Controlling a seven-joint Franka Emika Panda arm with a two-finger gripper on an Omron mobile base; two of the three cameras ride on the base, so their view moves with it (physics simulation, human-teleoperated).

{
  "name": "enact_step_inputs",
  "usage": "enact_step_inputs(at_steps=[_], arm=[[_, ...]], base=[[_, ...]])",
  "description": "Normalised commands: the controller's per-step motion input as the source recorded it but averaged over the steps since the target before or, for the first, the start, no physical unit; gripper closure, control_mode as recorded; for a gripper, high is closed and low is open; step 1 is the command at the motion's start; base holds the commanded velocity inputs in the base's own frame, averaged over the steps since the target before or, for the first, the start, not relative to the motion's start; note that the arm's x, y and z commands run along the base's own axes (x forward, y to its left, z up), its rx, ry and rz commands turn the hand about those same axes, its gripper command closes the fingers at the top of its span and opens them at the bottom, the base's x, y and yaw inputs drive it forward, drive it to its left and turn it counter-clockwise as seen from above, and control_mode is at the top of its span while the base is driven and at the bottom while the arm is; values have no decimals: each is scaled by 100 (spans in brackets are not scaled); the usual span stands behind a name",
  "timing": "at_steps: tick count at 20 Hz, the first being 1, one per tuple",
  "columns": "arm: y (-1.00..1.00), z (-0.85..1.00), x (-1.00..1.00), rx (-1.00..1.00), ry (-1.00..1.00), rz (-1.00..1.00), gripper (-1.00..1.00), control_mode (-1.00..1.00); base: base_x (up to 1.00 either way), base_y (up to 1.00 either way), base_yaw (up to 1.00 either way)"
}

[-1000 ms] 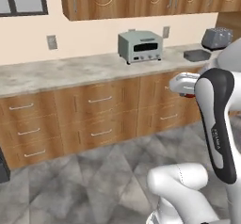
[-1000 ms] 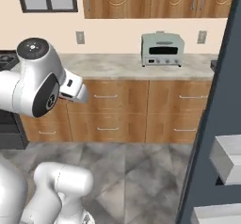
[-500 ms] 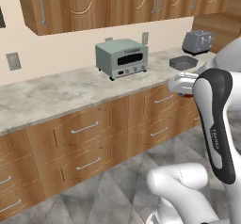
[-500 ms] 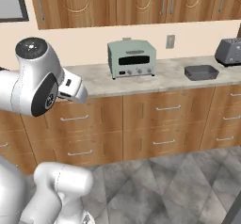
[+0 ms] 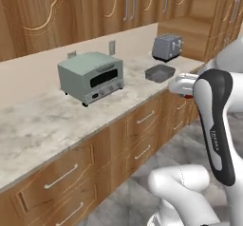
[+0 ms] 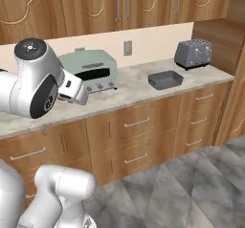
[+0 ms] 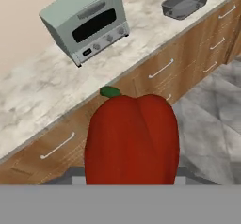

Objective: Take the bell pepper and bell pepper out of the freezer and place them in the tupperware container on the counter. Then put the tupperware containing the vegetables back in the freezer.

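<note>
Your jaws grip a red bell pepper (image 7: 132, 140). Beyond them on the counter (image 7: 56, 84): a toaster oven (image 7: 85, 22), then the empty tupperware container (image 7: 185, 3) beside a toaster (image 6: 193, 53).

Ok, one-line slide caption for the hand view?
Red bell pepper held in the gripper, facing the toaster oven and empty tupperware container.

Glossy white rounded arm (image 5: 216, 125) segments joined by dark grey joints.
</note>
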Motion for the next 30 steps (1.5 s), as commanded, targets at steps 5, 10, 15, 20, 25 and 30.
enact_step_inputs(at_steps=[5,10,15,20,25,30], arm=[[0,0,0,0,0,0,100,100],[0,0,0,0,0,0,100,100],[0,0,0,0,0,0,100,100],[0,0,0,0,0,0,100,100],[0,0,0,0,0,0,100,100],[0,0,0,0,0,0,100,100]], base=[[100,-45,-35],[100,-60,-11],[100,-49,7],[85,-45,49],[76,-47,61],[54,-56,57]])
